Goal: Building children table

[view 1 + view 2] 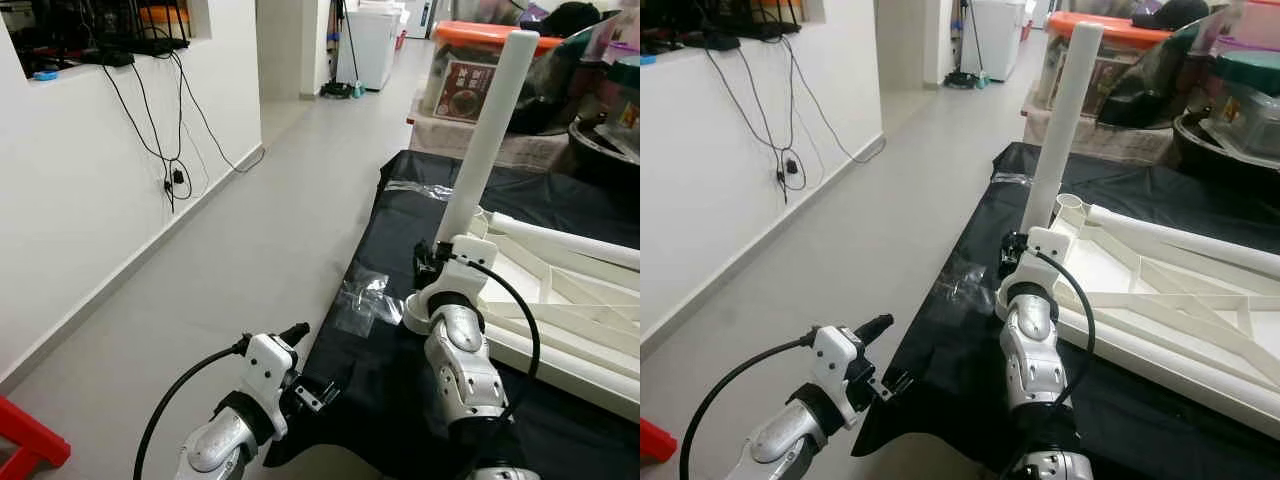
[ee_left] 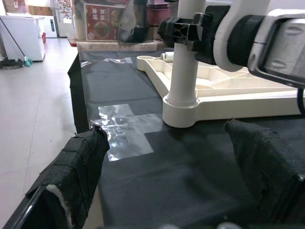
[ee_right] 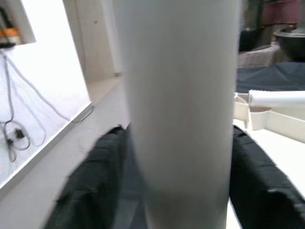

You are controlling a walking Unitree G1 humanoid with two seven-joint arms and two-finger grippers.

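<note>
Right gripper (image 2: 190,31) stands open around the white table leg (image 1: 488,135) low on its shaft, one black finger on each side, as the right wrist view confirms with the tube (image 3: 178,109) between both pads. The leg stands upright in the corner socket (image 2: 180,109) of the upturned white tabletop frame (image 1: 1160,290), which lies on a black sheet (image 1: 380,370) spread over a table (image 1: 250,240). The step in hand looks like seating this leg in its socket. I judge the next move calls for a straight downward push or a twist while the shaft is kept vertical, so it does not bind.

Left gripper (image 2: 167,176) hovers near the sheet's edge, fingers spread and holding nothing, aimed at the leg's base.

The left wrist view gives what the head views hide behind the right arm: the leg's foot inside the socket collar and a patch of clear tape (image 2: 121,131) on the sheet just beside it. The eye views alone show the leg's full height and a second leg (image 1: 1180,235) lying across the frame.
</note>
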